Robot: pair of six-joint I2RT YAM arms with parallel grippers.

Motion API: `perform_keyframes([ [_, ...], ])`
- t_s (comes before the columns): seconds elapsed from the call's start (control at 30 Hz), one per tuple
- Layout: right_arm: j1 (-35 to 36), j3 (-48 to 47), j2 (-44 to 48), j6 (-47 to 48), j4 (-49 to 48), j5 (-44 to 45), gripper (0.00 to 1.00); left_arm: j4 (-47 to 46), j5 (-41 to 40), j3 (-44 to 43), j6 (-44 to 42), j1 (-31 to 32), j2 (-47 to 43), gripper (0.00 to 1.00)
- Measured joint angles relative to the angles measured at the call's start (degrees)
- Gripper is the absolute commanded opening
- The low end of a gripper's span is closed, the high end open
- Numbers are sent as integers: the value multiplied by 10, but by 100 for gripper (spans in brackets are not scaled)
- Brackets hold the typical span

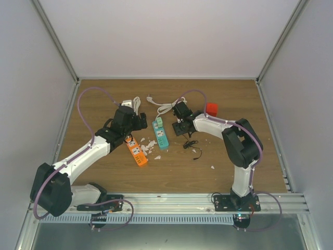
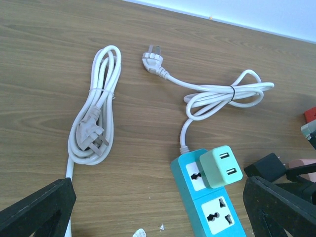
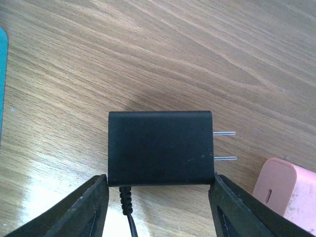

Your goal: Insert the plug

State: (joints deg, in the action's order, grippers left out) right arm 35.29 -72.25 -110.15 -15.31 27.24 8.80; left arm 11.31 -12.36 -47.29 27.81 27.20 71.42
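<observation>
Firmly, right end effector (image 3: 159, 180) clamps plug (image 3: 159, 148), prongs (image 3: 224, 133) pointing right

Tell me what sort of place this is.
Probably a lab test cell for robot handling, not a home: a wooden tabletop boxed in by plain white panels, the left arm and right arm bolted to a metal rail, and a teal power strip and orange power strip laid out as props.

1. An orange power strip (image 1: 136, 151) lies on the counter (image 1: 171, 177) just behind the left gripper (image 1: 140, 121).
2. Two bundled white cords (image 2: 94, 118) lie ahead of it.
3. A red block (image 1: 210, 109) sits beyond the right gripper (image 1: 182, 127), and a pink object (image 3: 289, 192) lies just beside it.
</observation>
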Motion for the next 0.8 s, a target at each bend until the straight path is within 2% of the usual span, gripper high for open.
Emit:
perform_keyframes([
  [0.13, 0, 0, 0, -4, -3, 0, 47, 0, 2, 0, 0, 0, 0, 96],
  [0.47, -1, 7, 5, -15, -14, -5, 44, -15, 34, 25, 1, 0, -7, 93],
  [0.8, -12, 72, 128, -43, -66, -85, 43, -42, 129, 81, 26, 0, -78, 93],
])
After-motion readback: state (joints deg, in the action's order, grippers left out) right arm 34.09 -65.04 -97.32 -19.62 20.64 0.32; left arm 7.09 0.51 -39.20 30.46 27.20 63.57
